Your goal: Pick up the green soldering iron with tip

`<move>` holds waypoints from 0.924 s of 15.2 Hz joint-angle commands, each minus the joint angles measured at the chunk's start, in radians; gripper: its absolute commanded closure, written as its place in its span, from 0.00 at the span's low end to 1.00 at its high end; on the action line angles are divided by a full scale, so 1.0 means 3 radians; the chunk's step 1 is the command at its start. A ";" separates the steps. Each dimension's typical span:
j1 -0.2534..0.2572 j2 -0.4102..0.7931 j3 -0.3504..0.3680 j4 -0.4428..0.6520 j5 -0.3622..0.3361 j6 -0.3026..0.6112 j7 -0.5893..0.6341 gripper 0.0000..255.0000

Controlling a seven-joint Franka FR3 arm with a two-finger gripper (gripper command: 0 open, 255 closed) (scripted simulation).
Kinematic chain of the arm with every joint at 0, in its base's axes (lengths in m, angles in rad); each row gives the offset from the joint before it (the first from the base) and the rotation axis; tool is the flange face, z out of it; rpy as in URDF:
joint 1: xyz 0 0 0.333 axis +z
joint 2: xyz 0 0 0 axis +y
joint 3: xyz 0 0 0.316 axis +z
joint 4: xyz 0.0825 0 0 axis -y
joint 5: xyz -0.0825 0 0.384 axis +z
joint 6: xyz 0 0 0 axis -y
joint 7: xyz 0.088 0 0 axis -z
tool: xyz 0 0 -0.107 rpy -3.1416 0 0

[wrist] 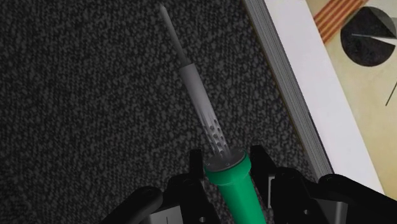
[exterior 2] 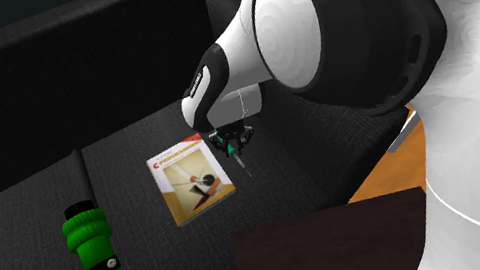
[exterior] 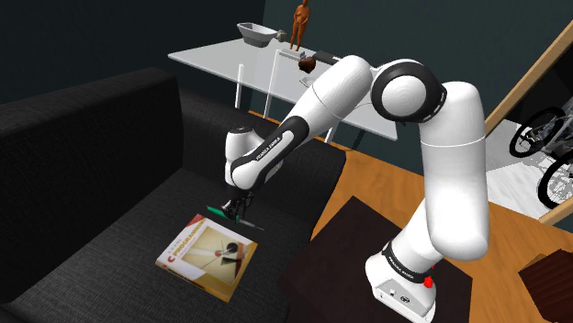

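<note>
Item: green-handled soldering iron (wrist: 202,111), grey barrel and tip. I see it clasped at the handle between my gripper's (wrist: 228,159) fingers, tip pointing ahead over the dark sofa seat (wrist: 89,95). A book (wrist: 318,108) lies just beside.

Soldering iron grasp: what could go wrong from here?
1. The black fingers clasp the green-handled soldering iron with a grey metal tip right behind its collar, on a round handle; it may swivel or slip as it lifts.
2. The cream-covered book lies close beside the shaft on the dark fabric sofa seat; a sideways move could catch its edge.
</note>
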 commanded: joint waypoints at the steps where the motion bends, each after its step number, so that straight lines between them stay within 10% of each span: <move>1: 0.0000 0.0000 0.0000 0.0000 0.0000 0.0000 0.0000 1.00; 14: -0.0044 -0.0446 0.0050 -0.0099 0.0051 -0.0344 0.0006 1.00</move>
